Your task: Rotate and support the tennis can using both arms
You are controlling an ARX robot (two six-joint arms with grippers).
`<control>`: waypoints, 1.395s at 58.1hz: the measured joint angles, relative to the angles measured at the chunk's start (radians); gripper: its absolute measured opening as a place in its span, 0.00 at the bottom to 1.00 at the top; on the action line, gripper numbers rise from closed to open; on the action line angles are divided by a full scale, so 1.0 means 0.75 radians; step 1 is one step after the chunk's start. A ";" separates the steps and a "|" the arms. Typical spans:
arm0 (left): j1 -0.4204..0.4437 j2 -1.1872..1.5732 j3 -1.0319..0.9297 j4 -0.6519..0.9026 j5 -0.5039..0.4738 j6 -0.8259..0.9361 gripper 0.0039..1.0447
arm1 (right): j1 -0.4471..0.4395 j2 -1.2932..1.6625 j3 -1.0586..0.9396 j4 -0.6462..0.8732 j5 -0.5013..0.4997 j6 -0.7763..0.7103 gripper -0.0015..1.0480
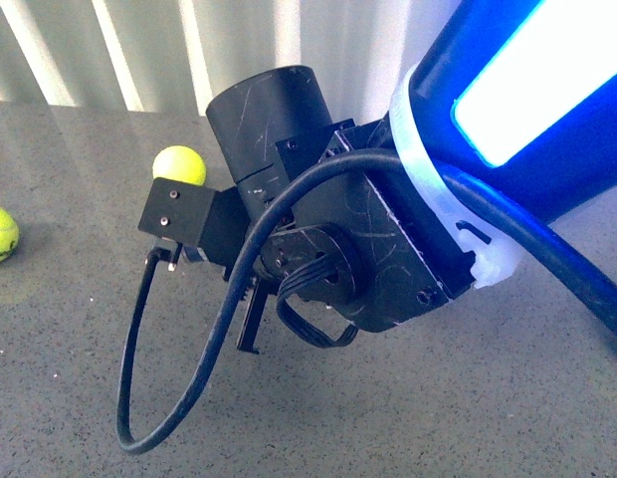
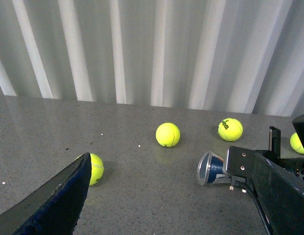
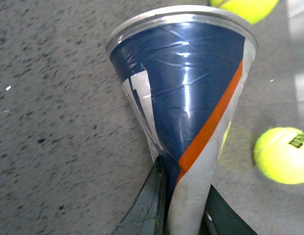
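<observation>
Right claw (image 3: 184, 186) is clamped on the tennis can (image 3: 186, 83), pinching its wall flat (label creased). The can hangs low over the bench (image 3: 54, 122). Left claw (image 2: 73, 191) shows both fingers, wide open, well apart. Unsupported, the can may buckle or slip when rotated, or knock a tennis ball (image 2: 167, 134).

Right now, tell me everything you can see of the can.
The can is a clear plastic tube with a navy label, an orange stripe, a white mark and a metal rim. The rimmed end points away from the right gripper, whose jaws clamp its sides. It sits roughly level, low over the table; contact unclear.
</observation>
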 joint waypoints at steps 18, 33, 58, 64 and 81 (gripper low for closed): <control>0.001 0.000 0.000 0.000 0.000 0.000 0.94 | -0.007 -0.038 -0.070 -0.037 0.013 -0.047 0.06; 0.000 0.000 0.000 0.000 0.000 0.000 0.94 | -0.022 -0.057 -0.119 -0.026 0.002 -0.054 0.47; 0.001 0.000 0.000 0.000 0.001 0.000 0.94 | -0.092 -0.274 -0.362 0.026 -0.041 -0.035 0.93; 0.001 0.000 0.000 0.000 0.001 0.000 0.94 | -0.119 -0.344 -0.472 0.064 -0.064 -0.026 0.93; 0.000 0.000 0.000 0.000 0.001 0.000 0.94 | -0.263 -0.599 -0.815 0.241 -0.082 0.054 0.93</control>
